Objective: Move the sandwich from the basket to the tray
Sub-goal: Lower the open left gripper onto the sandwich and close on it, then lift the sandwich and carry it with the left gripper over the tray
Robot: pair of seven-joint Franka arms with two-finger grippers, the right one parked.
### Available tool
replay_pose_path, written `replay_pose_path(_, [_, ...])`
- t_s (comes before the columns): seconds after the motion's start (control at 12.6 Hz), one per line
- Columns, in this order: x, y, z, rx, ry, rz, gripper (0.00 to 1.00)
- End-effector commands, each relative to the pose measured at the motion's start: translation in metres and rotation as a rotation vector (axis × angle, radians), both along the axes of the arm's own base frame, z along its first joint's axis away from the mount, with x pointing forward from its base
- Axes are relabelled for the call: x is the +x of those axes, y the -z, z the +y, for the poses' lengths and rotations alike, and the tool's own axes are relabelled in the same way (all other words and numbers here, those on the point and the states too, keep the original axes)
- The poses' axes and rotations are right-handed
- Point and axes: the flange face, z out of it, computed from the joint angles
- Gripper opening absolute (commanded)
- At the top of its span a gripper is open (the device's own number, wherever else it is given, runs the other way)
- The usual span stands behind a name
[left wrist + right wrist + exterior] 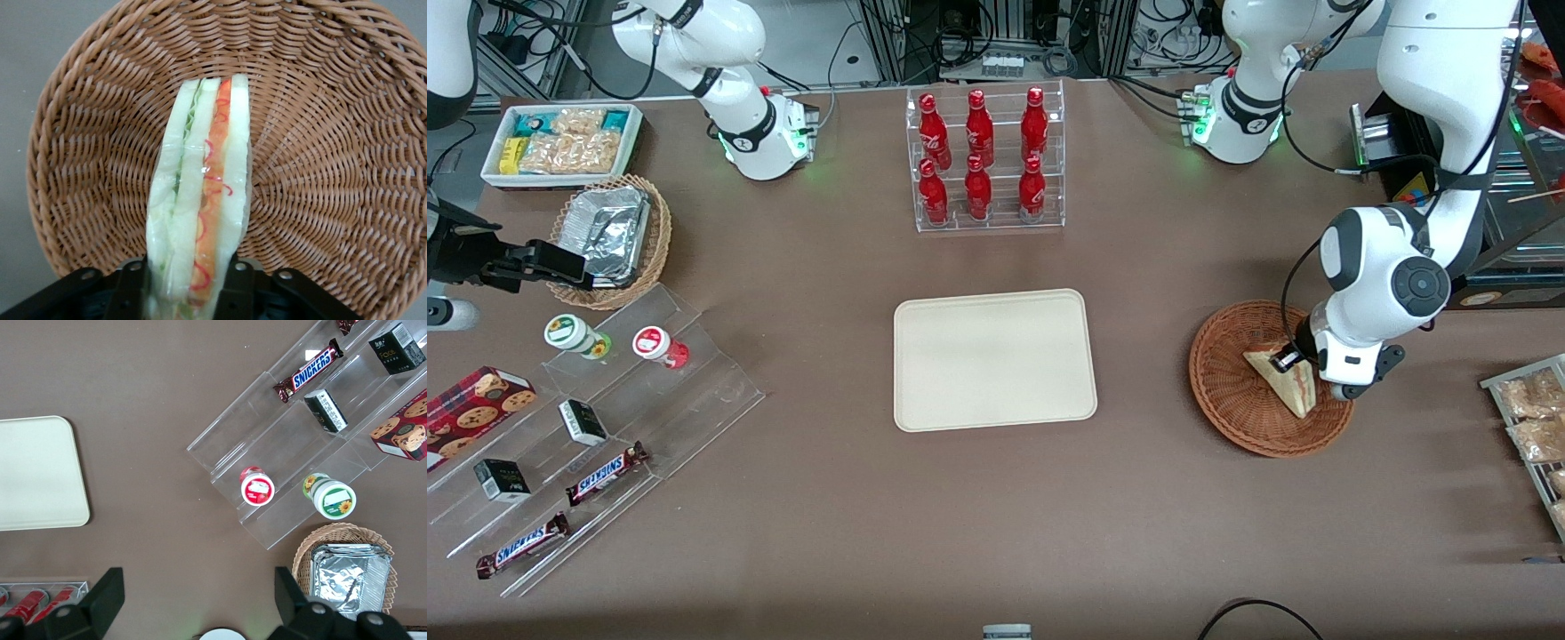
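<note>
Brown matte tabletop (pixel 827 498) carries everything, and the flat rectangular cream-beige tray (pixel 994 359) with rounded corners lies in its middle, with nothing on it. Farther from the front camera than the tray stands a clear acrylic rack (pixel 987 158) holding 6 red bottles. Toward the working arm's end of the table from the tray, well apart from it, sits the round shallow reddish-brown woven wicker basket (pixel 1232 382). The small triangular sandwich (pixel 1288 380) of pale bread with red-orange and green filling layers is in this basket, standing on its edge. The left arm's gripper (pixel 1294 357) is down inside the basket, over its middle, at the sandwich. In the left wrist view the 2 black fingers (pixel 235 293) press against both bread faces of the sandwich (pixel 200 207), so the gripper (pixel 190 297) is clamped on it, with the basket's weave (pixel 333 133) all around.
</note>
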Motion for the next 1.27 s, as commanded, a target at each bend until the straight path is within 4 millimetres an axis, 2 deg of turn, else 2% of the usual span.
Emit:
replay_pose_path(0.0, [0.007,-0.039,-0.004,-0.006,0.001,0.024,0.00])
replay_pose_path(0.16, [0.017,-0.064,-0.011,-0.007,0.012,0.047,0.00])
replay_pose_path(0.32, [0.027,-0.088,-0.034,-0.011,0.048,0.063,0.00])
replay_pose_path(0.4, [0.028,-0.097,-0.052,-0.013,0.086,0.069,0.00])
replay_pose_path(0.79, [0.019,-0.111,-0.140,-0.013,0.246,0.044,0.00])
replay_pose_path(0.87, [0.016,-0.113,-0.161,-0.015,0.280,0.038,0.00])
replay_pose_path(1.11, [0.010,-0.107,-0.243,-0.024,0.401,0.027,0.00])
replay_pose_path(1.19, [0.008,-0.104,-0.262,-0.027,0.430,0.025,0.00])
